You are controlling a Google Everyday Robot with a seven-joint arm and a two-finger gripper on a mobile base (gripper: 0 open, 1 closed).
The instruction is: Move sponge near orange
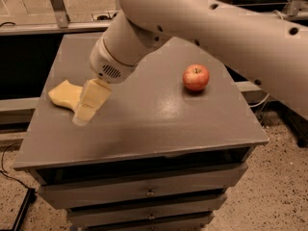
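The pale yellow sponge (63,92) lies flat near the left edge of the grey table (159,119). My gripper (85,110) hangs from the big white arm just to the right of the sponge, overlapping its right end and pointing down at the tabletop. It holds nothing that I can see. The orange is hidden behind my arm. The red apple (196,77) sits on the right part of the table, far from the gripper.
The table is a cabinet with drawers (149,191) in its front. Its left edge is close to the sponge. My white arm (207,28) spans the back of the table. A dark shelf and metal frame stand behind.
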